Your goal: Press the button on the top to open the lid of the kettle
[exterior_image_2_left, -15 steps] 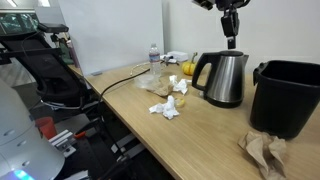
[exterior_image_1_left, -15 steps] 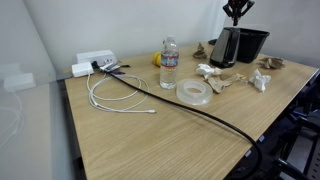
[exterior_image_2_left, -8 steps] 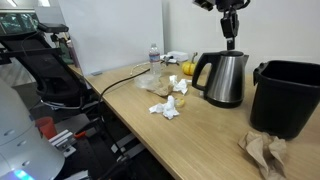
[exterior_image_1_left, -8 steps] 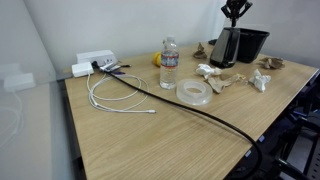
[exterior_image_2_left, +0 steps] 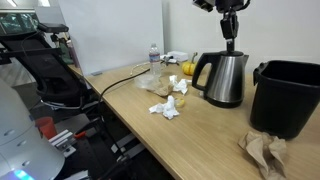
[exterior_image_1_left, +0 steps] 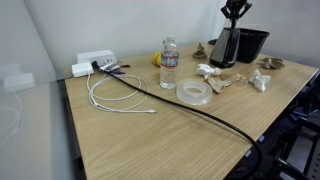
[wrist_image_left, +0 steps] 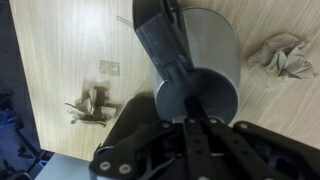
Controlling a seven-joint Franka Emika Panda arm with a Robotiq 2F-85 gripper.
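The kettle stands upright at the far end of the table, dark with a greyish side and a black handle. In the wrist view I look down on its body and its round lid, which lies flat and shut. My gripper hangs straight above the kettle's top with its fingers pressed together, pointing down. In the wrist view the fingertips sit over the lid near the handle side. I cannot tell whether they touch it.
A black rectangular tub stands right beside the kettle. Crumpled paper, white tissue, a water bottle, a tape roll, a white cable and a power strip lie on the table.
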